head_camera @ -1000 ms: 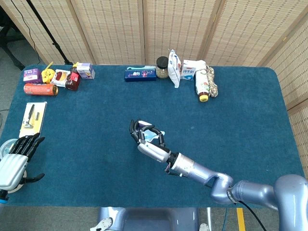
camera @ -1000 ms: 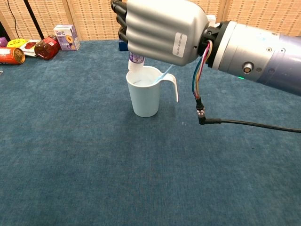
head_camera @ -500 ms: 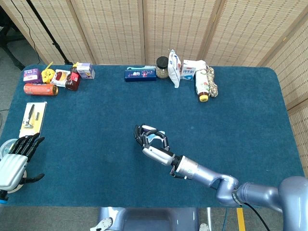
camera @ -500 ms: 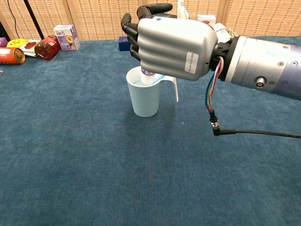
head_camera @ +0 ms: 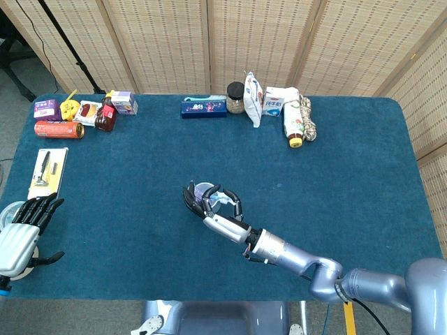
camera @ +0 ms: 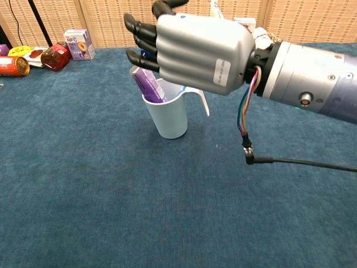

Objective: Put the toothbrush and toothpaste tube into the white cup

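Observation:
The white cup (camera: 169, 118) stands mid-table, tipped a little to the left. A purple toothpaste tube (camera: 146, 84) sits inside it and leans left over the rim; the cup's round mouth shows in the head view. My right hand (camera: 195, 51) hovers just above the cup with its fingers spread over the tube, gripping nothing; the head view shows this hand (head_camera: 216, 218) covering most of the cup. The hand hides most of the toothbrush. At the table's near left edge my left hand (head_camera: 21, 234) lies with straight fingers and holds nothing.
Boxes, a red can (head_camera: 59, 129) and a dark bottle crowd the far left corner. A blue box (head_camera: 203, 107), a jar, packets and a bottle (head_camera: 295, 125) line the far edge. A board with a tool (head_camera: 47, 172) lies at the left. A black cable (camera: 295, 162) trails from my right wrist.
The right hand has let go of the tube and spread its fingers. The tube, upright before, now leans left in the cup, and the cup has tipped slightly. The left hand has not moved.

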You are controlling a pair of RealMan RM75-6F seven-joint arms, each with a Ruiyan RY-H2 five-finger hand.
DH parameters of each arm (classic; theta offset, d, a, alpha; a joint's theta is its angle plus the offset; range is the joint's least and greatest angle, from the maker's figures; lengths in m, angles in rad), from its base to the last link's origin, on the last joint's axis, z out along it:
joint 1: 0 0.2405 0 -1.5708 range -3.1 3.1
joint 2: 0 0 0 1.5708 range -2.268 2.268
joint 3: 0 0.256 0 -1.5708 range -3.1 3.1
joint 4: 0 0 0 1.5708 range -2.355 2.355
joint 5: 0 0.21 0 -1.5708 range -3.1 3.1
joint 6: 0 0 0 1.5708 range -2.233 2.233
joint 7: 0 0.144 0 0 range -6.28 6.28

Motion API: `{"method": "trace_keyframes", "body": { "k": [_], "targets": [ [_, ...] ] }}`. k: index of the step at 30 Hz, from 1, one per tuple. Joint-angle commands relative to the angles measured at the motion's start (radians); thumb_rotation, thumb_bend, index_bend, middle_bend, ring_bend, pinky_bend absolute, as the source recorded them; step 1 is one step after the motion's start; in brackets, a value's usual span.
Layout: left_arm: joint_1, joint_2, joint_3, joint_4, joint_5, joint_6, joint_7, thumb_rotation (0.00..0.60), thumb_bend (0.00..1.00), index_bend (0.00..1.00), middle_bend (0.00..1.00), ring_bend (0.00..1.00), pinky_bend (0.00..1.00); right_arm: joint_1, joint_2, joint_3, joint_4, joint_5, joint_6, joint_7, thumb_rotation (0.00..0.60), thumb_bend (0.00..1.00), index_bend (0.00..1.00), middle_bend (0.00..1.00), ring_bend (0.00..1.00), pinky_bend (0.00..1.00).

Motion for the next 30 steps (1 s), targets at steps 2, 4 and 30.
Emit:
{"method": "trace_keyframes", "body": {
  "k": [2, 4, 30],
  "targets": [
    [0.0, 0.001, 0.0, 0.001, 0.0, 0.0, -0.003, 0.6, 0.06, 0.0, 0.0, 0.0, 0.0, 0.001, 0.032, 0.043, -0.044, -0.001, 0.025, 0.01, 0.6, 0.41, 0.06, 0.2, 0.1, 0.48],
    [0.0, 0.001, 0.0, 0.001, 0.001, -0.001, -0.003, 0.6, 0.06, 0.0, 0.0, 0.0, 0.0, -0.004, 0.069, 0.081, -0.068, 0.006, 0.049, 0.03, 0.6, 0.41, 0.07, 0.2, 0.1, 0.47],
    [0.045, -0.086, -0.007, 0.015, 0.01, 0.079, 0.132, 0.6, 0.06, 0.0, 0.0, 0.0, 0.0, -0.453, 0.447, 0.058, -0.181, 0.512, 0.227, 1.258, 0.6, 0.0, 0.0, 0.0, 0.0, 0.0]
  ]
}}
